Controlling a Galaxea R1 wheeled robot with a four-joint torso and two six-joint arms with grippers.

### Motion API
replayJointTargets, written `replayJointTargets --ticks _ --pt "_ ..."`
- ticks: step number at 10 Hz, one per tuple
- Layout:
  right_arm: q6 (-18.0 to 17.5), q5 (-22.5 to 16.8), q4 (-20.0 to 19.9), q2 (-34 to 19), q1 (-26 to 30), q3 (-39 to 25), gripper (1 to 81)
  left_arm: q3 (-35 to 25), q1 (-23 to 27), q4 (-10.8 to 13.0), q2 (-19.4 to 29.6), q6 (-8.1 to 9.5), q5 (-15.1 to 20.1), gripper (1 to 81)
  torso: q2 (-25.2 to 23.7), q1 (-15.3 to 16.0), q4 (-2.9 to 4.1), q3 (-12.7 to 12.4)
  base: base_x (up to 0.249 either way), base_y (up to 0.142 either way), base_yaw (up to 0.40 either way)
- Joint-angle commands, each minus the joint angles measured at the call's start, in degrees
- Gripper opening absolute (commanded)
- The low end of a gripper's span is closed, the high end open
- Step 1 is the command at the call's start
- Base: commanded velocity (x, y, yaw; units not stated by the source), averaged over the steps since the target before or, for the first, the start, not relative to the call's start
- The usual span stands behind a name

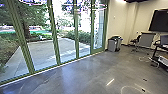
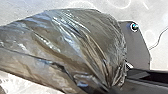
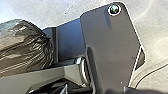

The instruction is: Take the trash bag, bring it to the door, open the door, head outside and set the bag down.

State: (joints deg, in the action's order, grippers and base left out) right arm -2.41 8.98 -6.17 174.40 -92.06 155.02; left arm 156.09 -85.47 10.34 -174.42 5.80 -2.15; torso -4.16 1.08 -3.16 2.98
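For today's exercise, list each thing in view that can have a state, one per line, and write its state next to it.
Dark, shiny plastic trash bag: bulging, creased, gathered tight at one end
Tall green-framed glass panels: in line, apparently shut
Grey plastic bin by the wall: upright
Black wall screen: dark, apparently off
White ceiling light: lit
Dark office chair: upright

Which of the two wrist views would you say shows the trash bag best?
The left wrist view: the trash bag stretches across much of it, with broad, shiny plastic and gathered folds. The right wrist view shows a smaller, creased part.
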Motion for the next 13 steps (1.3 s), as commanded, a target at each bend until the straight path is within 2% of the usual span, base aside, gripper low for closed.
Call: replayJointTargets --ticks 1,6,13 --pt "0.04 -2.92 0.37 0.27 2.45 -0.08 81.1 -0.17 2.98 0.47 0.39 -0.35 2.58 1.0 0.00 0.00 0.00 0.00 0.000 0.000 0.000" --pt "0.04 -2.92 0.46 0.45 2.71 -0.08 81.1 -0.08 2.98 0.47 0.39 -0.35 2.58 1.0 0.00 0.00 0.00 0.00 0.000 0.000 0.000" --pt "0.04 -2.92 0.46 0.45 2.63 -0.08 81.1 -0.08 2.98 0.39 0.56 -0.35 2.58 1.0 -0.05 -0.13 0.00 -0.02 0.125 0.000 0.000"
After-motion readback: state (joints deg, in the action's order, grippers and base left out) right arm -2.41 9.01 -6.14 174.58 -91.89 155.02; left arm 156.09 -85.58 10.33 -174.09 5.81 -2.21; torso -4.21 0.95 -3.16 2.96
